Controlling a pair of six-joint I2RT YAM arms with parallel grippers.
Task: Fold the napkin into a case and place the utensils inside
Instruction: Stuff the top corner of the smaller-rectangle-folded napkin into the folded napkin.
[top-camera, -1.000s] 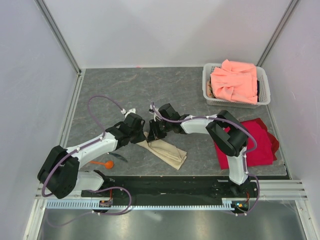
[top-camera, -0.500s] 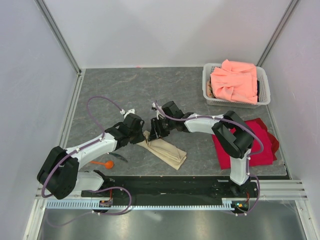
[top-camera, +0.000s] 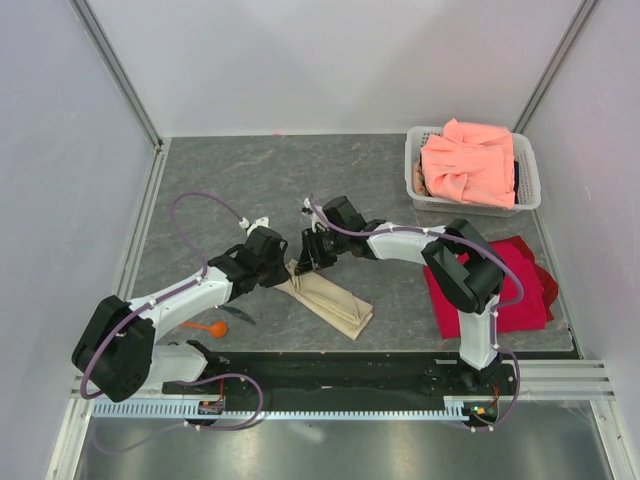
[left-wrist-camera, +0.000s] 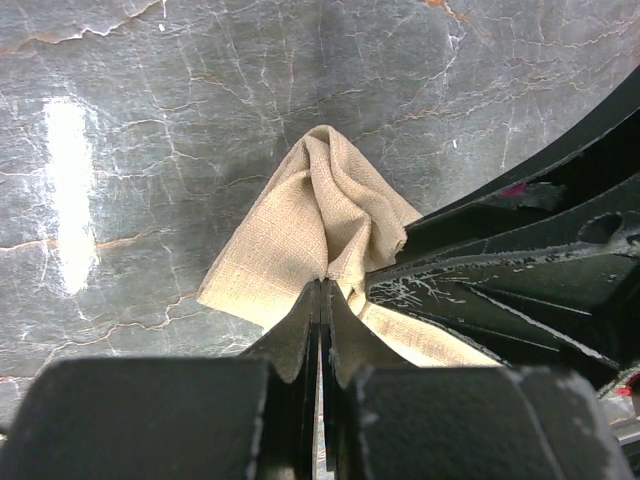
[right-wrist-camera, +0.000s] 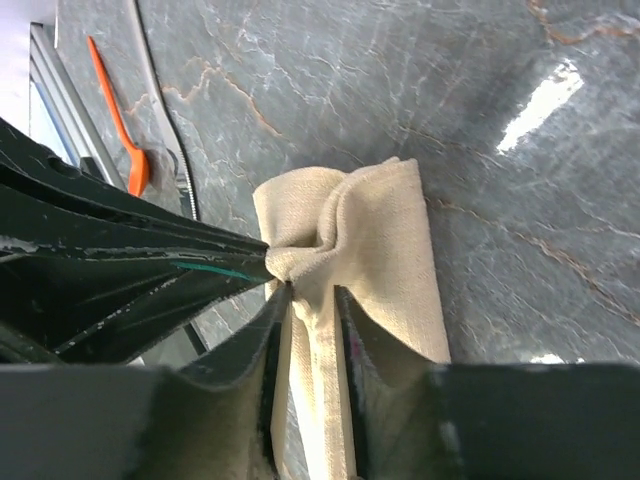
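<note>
Nearest the bases, the orange spoon (top-camera: 212, 327) and the thin dark utensil (top-camera: 238, 317) lay on the table (top-camera: 250, 180), just beside each other. Both were outside the cloth and apart from it.

The napkin (top-camera: 330, 303) lay beyond them as a narrow folded strip running diagonally near the table's front edge. Both arms met at its far end.

Change noted: over the last second the right arm had shifted slightly away from the bases, taking that end of the cloth with it. The strip now lay about as straight and narrow as before.

The left gripper (left-wrist-camera: 322, 285) was fully closed, pinching the bunched corner. The right gripper (right-wrist-camera: 310, 290) stood narrow, with a ridge of the same corner caught between its fingers.

Judgement: folding was still in hand. The case was taking shape, no pocket edge was yet evident, and neither utensil had been inserted.

Further back, the red cloth (top-camera: 520, 285) lay flat to the right. At the far right corner stood the white basket (top-camera: 413, 180) holding the salmon cloth (top-camera: 470, 160).

No brand, label or legible writing was found on any item or arm.
</note>
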